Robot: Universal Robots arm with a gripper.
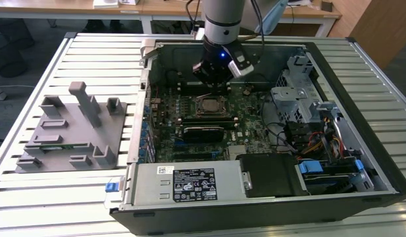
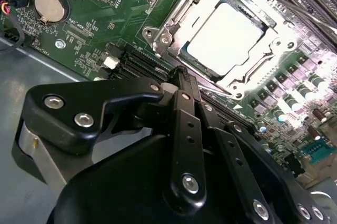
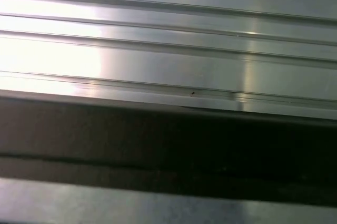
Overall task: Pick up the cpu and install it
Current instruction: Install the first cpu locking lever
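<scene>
Grey plastic comes first: on the exterior view's left we see a fixture [image 1: 71, 131] of posts and slots standing on the ribbed metal table [image 1: 31, 79], well apart from the work. Moving right, the open case [image 1: 269, 148] lies on its side with the green board [image 1: 249, 128] exposed. Near the board's middle sits the socket [image 1: 209, 105], and in the second wrist view the cpu [image 2: 225, 38] lies flat inside the socket's metal frame [image 2: 163, 37], its pale top plate bright under the light. The frame's retaining wire appears raised rather than latched, though we cannot be sure.

The gripper [image 1: 219, 84] hangs just above and behind the socket. In the second wrist view its fingers [image 2: 181, 84] meet at a point, together, with nothing between them, near the frame's edge but apart from the chip.

We judge the placing step done, the chip seated and released. What remains, in our view, calls for care around the frame and lever, so the chip is not knocked askew.
</scene>
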